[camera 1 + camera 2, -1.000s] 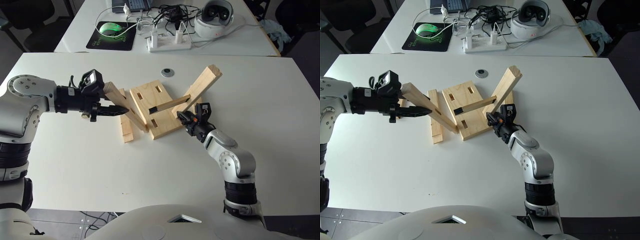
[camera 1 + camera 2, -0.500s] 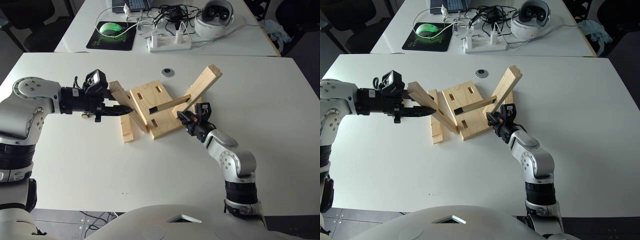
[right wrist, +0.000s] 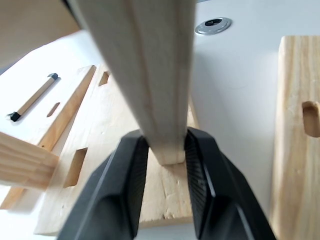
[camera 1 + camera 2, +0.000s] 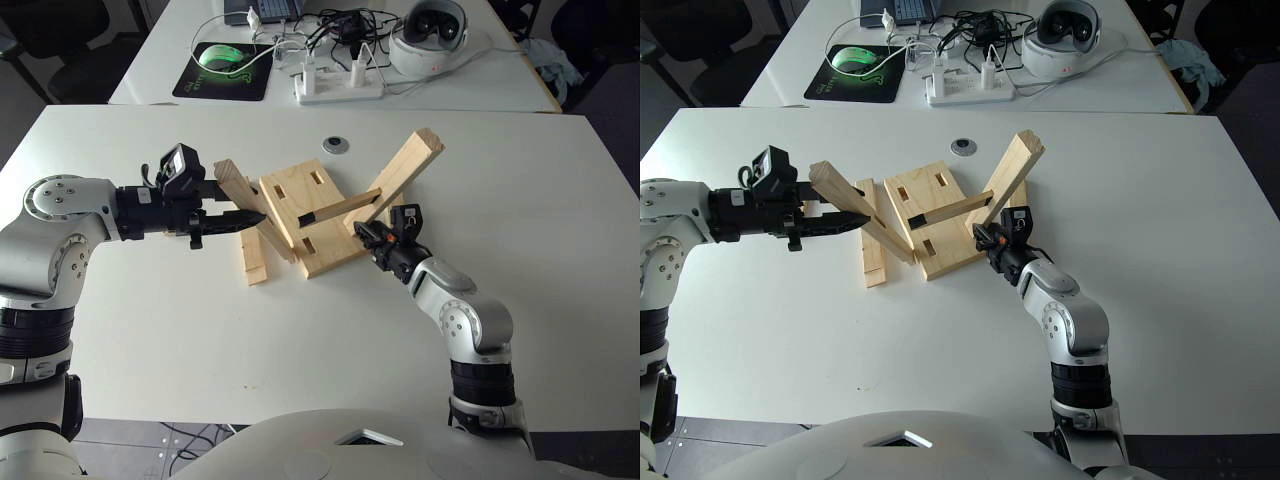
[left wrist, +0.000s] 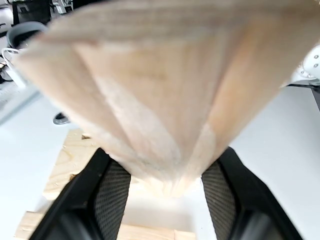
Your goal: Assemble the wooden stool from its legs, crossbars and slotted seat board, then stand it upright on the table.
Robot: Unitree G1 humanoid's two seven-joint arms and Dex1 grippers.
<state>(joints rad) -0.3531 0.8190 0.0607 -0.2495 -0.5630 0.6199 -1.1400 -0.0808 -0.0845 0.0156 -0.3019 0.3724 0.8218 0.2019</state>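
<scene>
Lying flat on the counter (image 4: 150,330), the slotted seat board (image 4: 295,195) sits about midway between the left and right edges and closer to the far edge than the near one. Just beyond it is a round grommet (image 4: 336,145).

The left hand (image 4: 245,216) comes in from the counter's left edge and is clamped on a slanting leg (image 4: 270,238). In the left wrist view its padded fingers (image 5: 112,192) press both sides of the wood. The leg's upper end is raised toward the left edge, and its lower end comes down at the board's left side (whether it sits in a slot cannot be told). A flat leg (image 4: 255,265) lies on the counter just beside that same side of the board.

The right hand (image 4: 378,232) is closed on the lower end of a tall leg (image 4: 410,165), which leans up and away toward the far right corner. The right wrist view has the fingers (image 3: 127,175) tight against the wood. A thin crossbar (image 4: 345,207) with a dark tip reaches from this leg over the board.
</scene>
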